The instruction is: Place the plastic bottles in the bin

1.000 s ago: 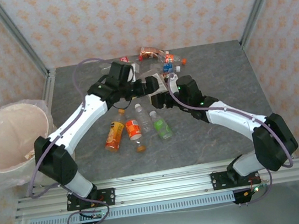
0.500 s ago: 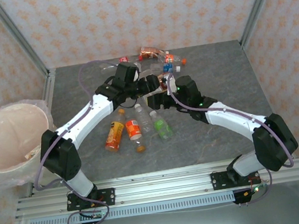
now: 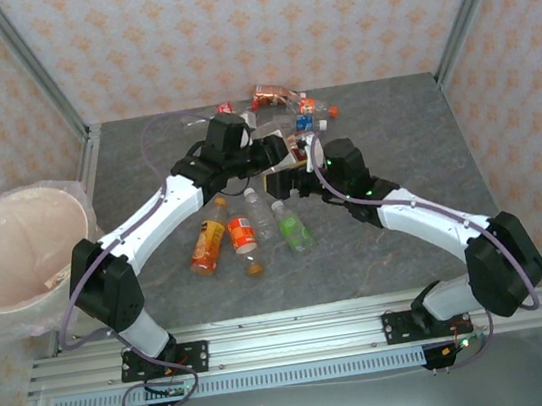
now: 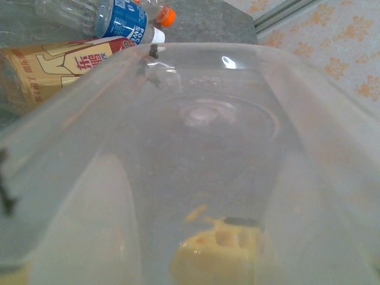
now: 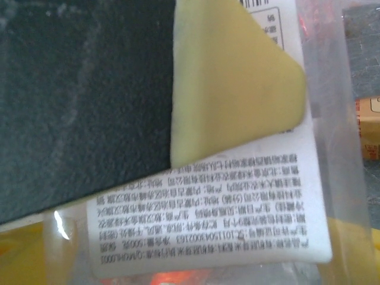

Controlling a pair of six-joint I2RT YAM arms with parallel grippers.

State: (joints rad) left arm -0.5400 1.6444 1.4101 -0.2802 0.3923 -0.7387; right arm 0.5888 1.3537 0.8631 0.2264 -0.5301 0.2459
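A clear plastic bottle [image 4: 202,148] with a white printed label [image 5: 208,219] hangs above the table's middle rear, between both grippers. My left gripper [image 3: 274,154] is shut on it. One yellow finger [image 4: 217,252] shows through the plastic, and another finger [image 5: 237,77] presses on the label. My right gripper [image 3: 292,175] is open, with its yellow fingertips [image 5: 350,249] spread wide on either side of the bottle. Several more plastic bottles lie on the table: orange [image 3: 207,244], red-labelled [image 3: 243,235], clear [image 3: 258,212] and green [image 3: 293,228]. The bin [image 3: 17,264] stands at the far left.
A heap of crushed bottles [image 3: 274,94] lies at the back wall, including a blue-labelled one [image 4: 119,18] and a yellow-and-red one [image 4: 59,59]. Metal frame posts stand at the rear corners. The arms' bases sit on the rail at the near edge.
My left gripper moved in toward the right gripper and closed on the clear bottle. My right gripper's fingers spread open off it.
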